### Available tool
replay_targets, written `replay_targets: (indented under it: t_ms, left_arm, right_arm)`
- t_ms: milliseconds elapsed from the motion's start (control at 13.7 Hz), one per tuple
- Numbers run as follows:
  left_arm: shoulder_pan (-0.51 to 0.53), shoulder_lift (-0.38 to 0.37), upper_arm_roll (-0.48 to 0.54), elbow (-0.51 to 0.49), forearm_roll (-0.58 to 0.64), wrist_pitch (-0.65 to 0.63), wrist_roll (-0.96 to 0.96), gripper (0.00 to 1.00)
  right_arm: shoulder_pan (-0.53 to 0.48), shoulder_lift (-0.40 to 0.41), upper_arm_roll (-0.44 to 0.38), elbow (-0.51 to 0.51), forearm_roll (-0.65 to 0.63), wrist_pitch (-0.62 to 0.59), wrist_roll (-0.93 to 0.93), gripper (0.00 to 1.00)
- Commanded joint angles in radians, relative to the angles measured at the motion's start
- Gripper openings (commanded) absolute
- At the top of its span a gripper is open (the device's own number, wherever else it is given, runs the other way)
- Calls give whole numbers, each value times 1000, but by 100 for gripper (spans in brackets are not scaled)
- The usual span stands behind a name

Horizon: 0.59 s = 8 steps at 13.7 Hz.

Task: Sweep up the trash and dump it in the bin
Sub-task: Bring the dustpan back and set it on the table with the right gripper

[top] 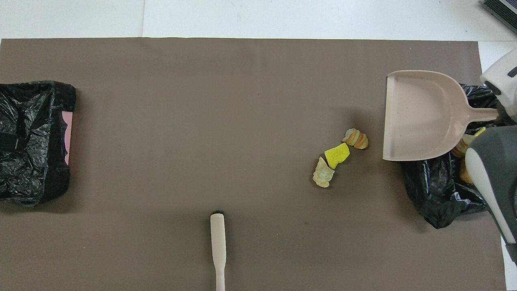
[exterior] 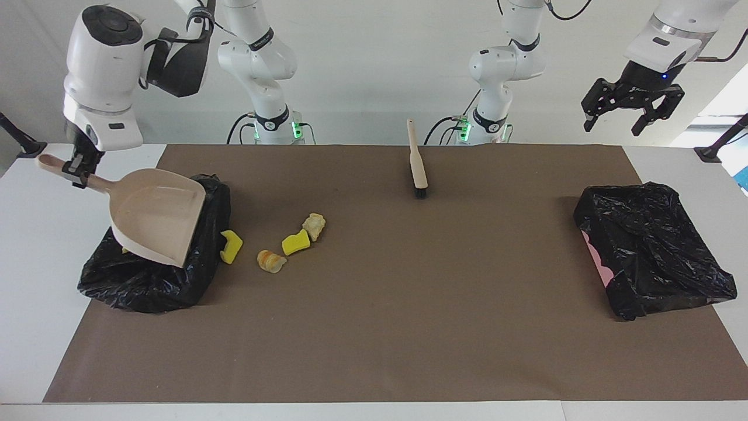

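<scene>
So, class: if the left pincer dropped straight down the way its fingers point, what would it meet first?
Probably the bag-lined bin at the left arm's end. The open left pincer hangs there, seemingly above the crumpled black bag-lined bin. Depth is unclear.

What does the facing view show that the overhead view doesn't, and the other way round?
Only the facing view shows the left gripper, open and raised over the left arm's end of the table, and a yellow piece against the bin. Only the overhead view shows trash in that bin, beside the dustpan. Both show the dustpan over the bin, three loose pieces on the mat, the brush and the second bag.
</scene>
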Motion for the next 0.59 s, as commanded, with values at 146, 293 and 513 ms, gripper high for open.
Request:
replay_targets:
  t_ms: [146, 293, 513]
  left_arm:
    - [-106, 12, 103, 33, 23, -23, 17, 100]
    - [-129, 11, 112, 33, 23, -23, 18, 100]
    - [-143, 11, 125, 31, 23, -14, 18, 100]
  right_arm:
    - [108, 67, 3, -17, 156, -3, 329, 0]
    - [183, 105, 3, -17, 208, 20, 527, 0]
    - [280, 154, 3, -5, 320, 43, 806, 0]
